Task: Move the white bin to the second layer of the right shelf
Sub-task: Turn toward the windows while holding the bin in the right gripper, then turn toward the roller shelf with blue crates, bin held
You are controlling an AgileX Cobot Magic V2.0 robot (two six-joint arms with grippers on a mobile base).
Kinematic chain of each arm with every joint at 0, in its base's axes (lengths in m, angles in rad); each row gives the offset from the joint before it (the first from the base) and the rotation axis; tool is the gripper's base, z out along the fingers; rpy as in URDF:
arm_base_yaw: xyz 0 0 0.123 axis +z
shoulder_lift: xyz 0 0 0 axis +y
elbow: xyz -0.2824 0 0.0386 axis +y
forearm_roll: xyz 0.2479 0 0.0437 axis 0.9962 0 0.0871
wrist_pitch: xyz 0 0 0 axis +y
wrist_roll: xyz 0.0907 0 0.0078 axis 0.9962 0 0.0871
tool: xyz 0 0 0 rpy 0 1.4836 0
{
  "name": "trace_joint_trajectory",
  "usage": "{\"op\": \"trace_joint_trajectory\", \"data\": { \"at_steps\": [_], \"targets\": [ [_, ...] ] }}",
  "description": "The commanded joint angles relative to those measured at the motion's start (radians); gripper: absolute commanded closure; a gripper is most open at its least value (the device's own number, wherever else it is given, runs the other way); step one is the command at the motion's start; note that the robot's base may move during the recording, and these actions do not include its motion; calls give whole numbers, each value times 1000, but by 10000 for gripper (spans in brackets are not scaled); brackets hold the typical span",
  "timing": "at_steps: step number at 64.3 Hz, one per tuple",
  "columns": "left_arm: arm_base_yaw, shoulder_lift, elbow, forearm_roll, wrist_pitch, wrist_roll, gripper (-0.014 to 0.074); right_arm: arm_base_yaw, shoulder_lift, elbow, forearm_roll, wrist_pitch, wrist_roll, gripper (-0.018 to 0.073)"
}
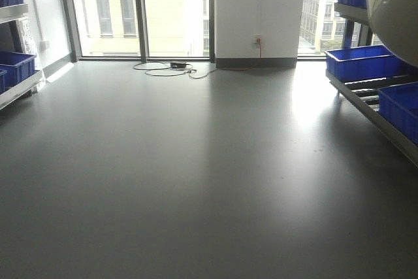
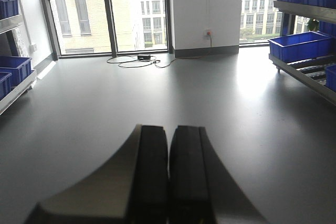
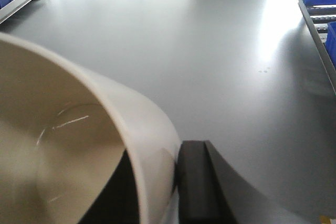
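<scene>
Right gripper (image 3: pixel 157 177) nearest: jaws clamped on the wall of the white bin (image 3: pixel 63 129), one finger inside, one outside. Bin carried clear of the floor (image 1: pixel 196 174), high at right in front view. Left gripper (image 2: pixel 168 174): jaws closed together, nothing between. Right shelf second layer (image 1: pixel 368 88), roller rails showing between blue crates (image 1: pixel 362 62), well apart, ahead-right. Judged: pickup done; approach and set-down on rollers remain

We see the left gripper (image 2: pixel 169 132) as two flat matte-black fingers (image 2: pixel 152 177) backed by smooth, curved grey flanks; the right gripper (image 3: pixel 155 166) has the same black-and-grey build.
</scene>
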Motion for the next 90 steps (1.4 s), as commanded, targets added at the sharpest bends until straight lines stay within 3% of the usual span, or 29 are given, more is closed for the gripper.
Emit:
{"op": "trace_joint_trajectory", "data": {
  "at_steps": [1, 90],
  "targets": [
    [-7, -14, 37, -5, -85, -4, 512, -5, 5, -33, 1, -104, 0, 503],
    [-7, -14, 37, -5, -85, -4, 512, -5, 5, -33, 1, -104, 0, 503]
  ]
}}
